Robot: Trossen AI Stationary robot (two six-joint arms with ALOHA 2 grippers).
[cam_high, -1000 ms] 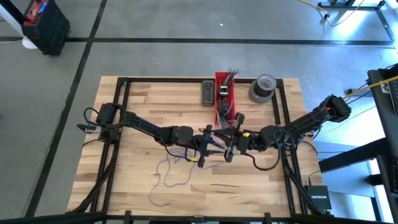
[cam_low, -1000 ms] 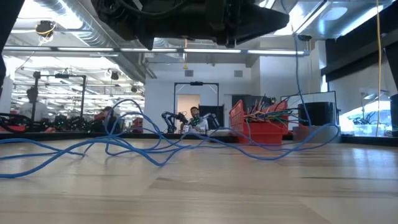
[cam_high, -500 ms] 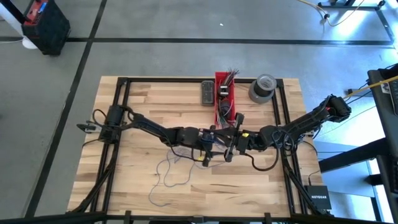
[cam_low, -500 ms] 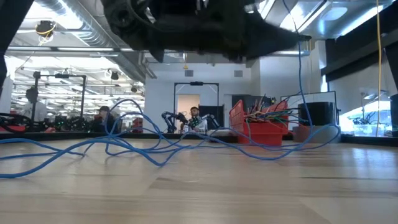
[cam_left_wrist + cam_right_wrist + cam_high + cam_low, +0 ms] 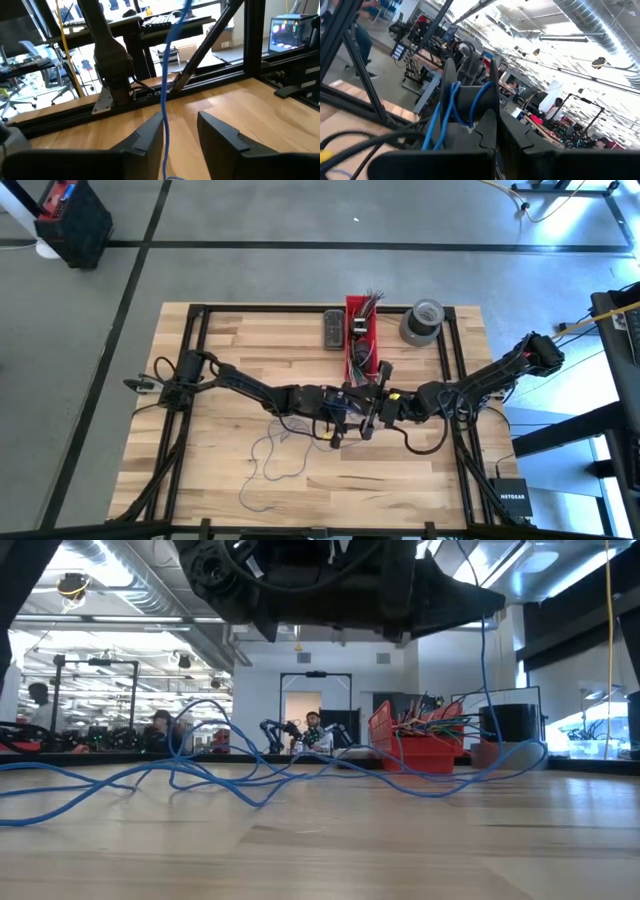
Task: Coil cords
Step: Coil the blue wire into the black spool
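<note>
Where the far edge of the desk (image 5: 230,330) carries a red bin (image 5: 360,330), stuffed with a bunch of short multicoloured wire ends (image 5: 432,724), with a thick grey tape roll (image 5: 422,321) just beside on the right and a dark flat block (image 5: 333,329) just beside on the left. Near the desk's middle, left gripper (image 5: 177,131) parted, fingers (image 5: 150,136) either side of one blue cord (image 5: 165,95) that hangs down between them; cannot tell whether touching, not clenched. Right gripper (image 5: 492,122) clamped tight, grasping a black spool with blue cord looped around it. Both arms stretched low from the side edges, wrists almost meeting at the centre, raised above the wood in the low view. Rest of the cords (image 5: 272,462) sprawled loose toward the near edge, left of centre; blue loops (image 5: 210,768) lying across the wood in the low view.
</note>
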